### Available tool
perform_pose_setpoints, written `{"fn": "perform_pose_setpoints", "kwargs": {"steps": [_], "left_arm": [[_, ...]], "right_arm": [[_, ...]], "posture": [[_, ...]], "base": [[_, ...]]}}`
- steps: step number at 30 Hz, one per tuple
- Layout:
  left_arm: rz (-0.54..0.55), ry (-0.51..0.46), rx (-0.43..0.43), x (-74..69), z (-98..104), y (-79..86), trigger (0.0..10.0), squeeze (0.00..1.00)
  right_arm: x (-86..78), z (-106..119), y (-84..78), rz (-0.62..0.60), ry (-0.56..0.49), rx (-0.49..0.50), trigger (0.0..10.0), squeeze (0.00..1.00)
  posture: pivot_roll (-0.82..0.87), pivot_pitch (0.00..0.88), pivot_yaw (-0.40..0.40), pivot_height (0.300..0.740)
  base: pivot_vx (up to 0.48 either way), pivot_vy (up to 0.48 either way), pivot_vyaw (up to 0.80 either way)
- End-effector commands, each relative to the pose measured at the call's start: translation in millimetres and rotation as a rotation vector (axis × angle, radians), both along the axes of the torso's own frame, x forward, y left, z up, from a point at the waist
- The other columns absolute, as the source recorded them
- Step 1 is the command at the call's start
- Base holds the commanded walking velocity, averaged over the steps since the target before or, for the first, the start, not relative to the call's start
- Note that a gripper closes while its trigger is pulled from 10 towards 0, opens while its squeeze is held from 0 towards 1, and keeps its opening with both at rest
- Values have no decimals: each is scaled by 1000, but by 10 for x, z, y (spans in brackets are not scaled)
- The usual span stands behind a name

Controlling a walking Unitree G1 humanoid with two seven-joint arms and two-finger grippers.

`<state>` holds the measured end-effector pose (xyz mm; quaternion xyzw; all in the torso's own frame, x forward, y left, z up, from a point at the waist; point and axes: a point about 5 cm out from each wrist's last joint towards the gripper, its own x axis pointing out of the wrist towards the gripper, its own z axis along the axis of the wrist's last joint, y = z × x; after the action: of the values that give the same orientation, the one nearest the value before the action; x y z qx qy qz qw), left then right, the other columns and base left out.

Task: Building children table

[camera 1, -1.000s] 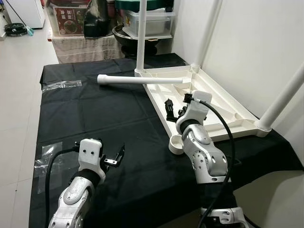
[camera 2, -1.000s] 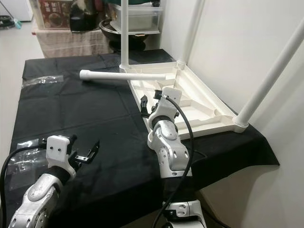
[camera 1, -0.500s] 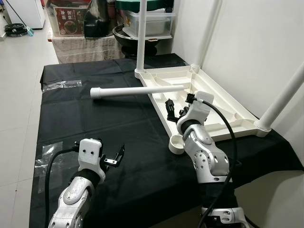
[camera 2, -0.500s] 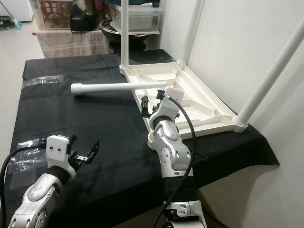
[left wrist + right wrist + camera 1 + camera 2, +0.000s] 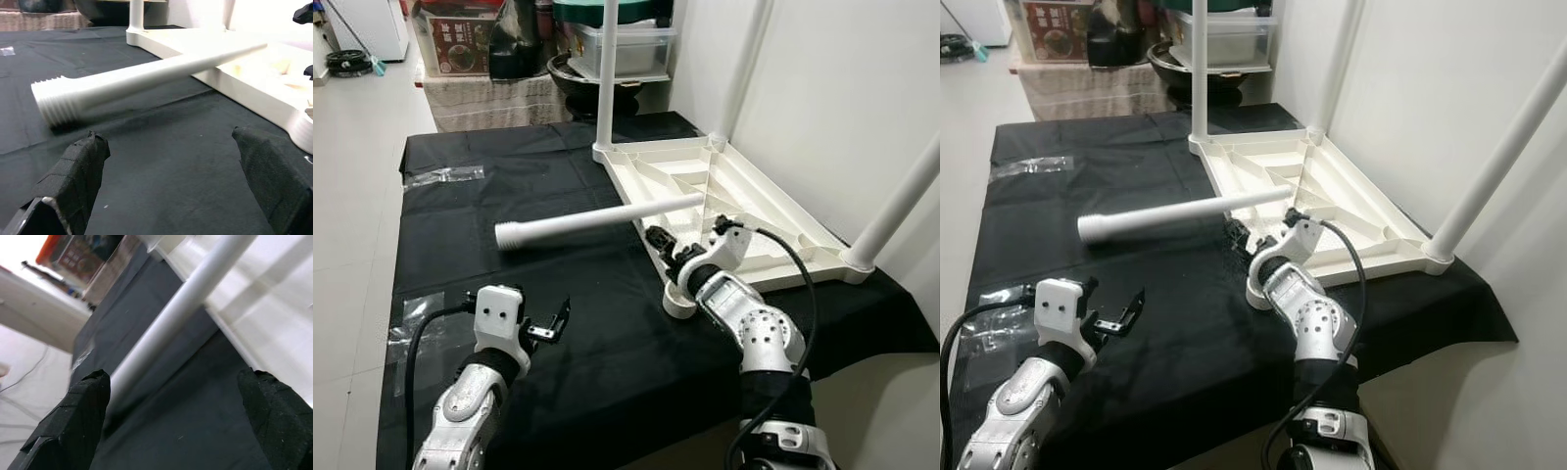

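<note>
Left gripper (image 5: 546, 328): lower left of the left eye view, hovering over the black cloth-covered work surface (image 5: 460, 215); its two black fingers are spread apart and hold nothing.
Loose leg: the white plastic tube with a threaded end (image 5: 597, 218) lies across the middle of the frame, threaded end on the cloth to the left, far end propped on the rim of the tabletop.
Right gripper (image 5: 668, 257): centre of the frame, at the near edge of the tabletop, fingers parted and empty, just beside the tube.
Tabletop: the white plastic table top, turned underside up (image 5: 744, 220), sits right of centre; three legs already stand in its corners.
Empty socket: the round white corner socket (image 5: 677, 299) lies just below the right gripper.
Risk, rolling: the tube is unheld and tilted, and is already rolling across the cloth towards the robot.
Risk, threading: a skewed entry into the socket could cross the threads.
</note>
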<state>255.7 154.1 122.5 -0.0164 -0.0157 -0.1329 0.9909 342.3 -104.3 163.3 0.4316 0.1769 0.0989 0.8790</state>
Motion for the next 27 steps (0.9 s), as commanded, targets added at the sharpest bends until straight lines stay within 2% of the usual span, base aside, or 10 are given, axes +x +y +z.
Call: {"fn": "perform_pose_setpoints", "kwargs": {"steps": [1, 3, 7, 9, 11, 19, 21, 22, 26, 27], "left_arm": [[3, -15, 3, -4, 26, 8, 10000, 0], [5, -16, 1, -4, 26, 2, 10000, 0], [6, -15, 3, -6, 20, -1, 10000, 0], [10, -16, 3, -13, 27, 4, 10000, 0], [12, -17, 3, -15, 29, 7, 10000, 0], [20, -16, 2, -24, 27, 24, 10000, 0], [23, -19, 2, -22, 43, 25, 10000, 0], [25, -20, 3, -22, 48, 27, 10000, 0], [27, -20, 6, -24, 49, 34, 10000, 0], [32, -16, 11, -36, 42, 48, 10000, 0]], "right_arm": [[-27, 122, 601, 133, 15, 211, 10000, 0], [17, 127, 647, 149, 12, 230, 10000, 0], [42, 4, 687, 164, 67, 142, 10000, 0], [30, -153, 689, 143, 160, 89, 10000, 0], [23, -198, 687, 134, 188, 79, 10000, 0], [-2, -349, 741, 142, 269, 88, 10000, 0], [30, -409, 782, 122, 320, 132, 10000, 0], [52, -389, 817, 127, 315, 160, 10000, 0], [79, -363, 875, 148, 306, 162, 10000, 0], [45, -496, 895, 158, 384, 16, 5647, 0]], "posture": [[102, 0, -101, 740], [103, 0, -103, 740], [111, 0, -109, 740], [120, 0, -119, 740], [122, 0, -120, 740], [125, 0, -123, 740], [133, 0, -126, 740], [133, 0, -126, 740], [133, 0, -126, 740], [145, 0, -134, 740]], "base": [[0, 0, 0], [0, 0, 0], [0, 0, 0], [0, 0, 0], [0, 0, 0], [0, 0, 0], [0, 0, 0], [0, 0, 0], [0, 0, 0], [0, 0, 0]]}}
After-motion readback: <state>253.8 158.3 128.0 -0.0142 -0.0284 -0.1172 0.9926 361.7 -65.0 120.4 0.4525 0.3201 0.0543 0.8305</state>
